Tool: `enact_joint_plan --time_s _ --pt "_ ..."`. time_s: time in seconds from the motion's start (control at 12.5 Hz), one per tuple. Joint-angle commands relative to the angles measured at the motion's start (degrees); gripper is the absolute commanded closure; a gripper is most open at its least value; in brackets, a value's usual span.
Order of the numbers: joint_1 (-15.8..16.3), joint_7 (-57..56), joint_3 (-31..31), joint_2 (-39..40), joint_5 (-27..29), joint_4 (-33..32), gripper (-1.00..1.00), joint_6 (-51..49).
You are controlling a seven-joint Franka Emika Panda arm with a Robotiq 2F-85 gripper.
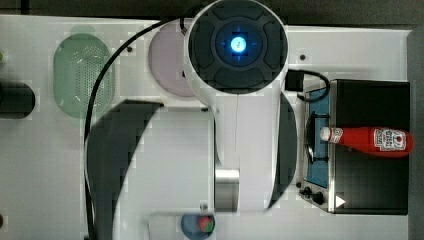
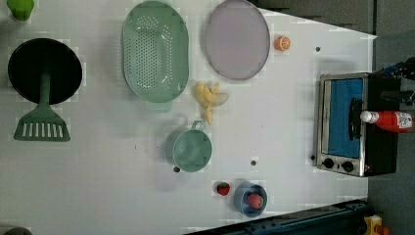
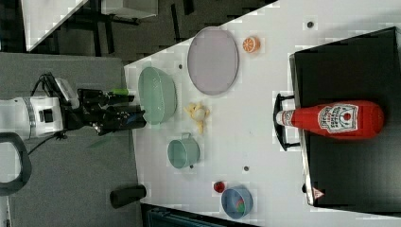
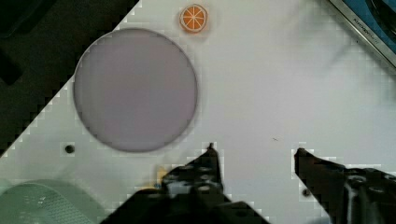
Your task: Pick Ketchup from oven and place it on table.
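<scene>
The Ketchup [image 1: 367,140] is a red bottle with a white cap, lying on its side on the oven's black roof [image 1: 370,100], cap over the door side. It also shows in the left view [image 2: 389,120] and the right view [image 3: 335,119]. My gripper [image 4: 254,151] is open with nothing between its black fingers [image 4: 210,161]. It hangs high over the white table [image 4: 261,84], next to the pale-purple plate [image 4: 135,88] and well apart from the oven [image 4: 369,23]. In the right view the gripper [image 3: 137,108] sits at the end of the white arm.
On the table stand a green colander [image 2: 155,51], a banana [image 2: 209,98], a green cup [image 2: 192,149], a strawberry [image 2: 223,188], a blue bowl [image 2: 250,199], an orange slice [image 2: 282,43], a black pan [image 2: 45,71] and a green spatula [image 2: 41,125].
</scene>
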Motion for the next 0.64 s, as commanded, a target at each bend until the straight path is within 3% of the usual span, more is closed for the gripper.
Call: enact_joint_plan --time_s 0.08,0.24,0.64 --pt "-0.83 2.52 -0.82 -18.66 -0.4 -10.58 -0.58 -9.57" --pt "-0.91 2.52 -0.98 -18.65 -0.44 -10.57 -0.99 -9.44" --pt "-3.05 2.53 -6.11 -17.82 -0.63 -10.56 -1.0 -8.68"
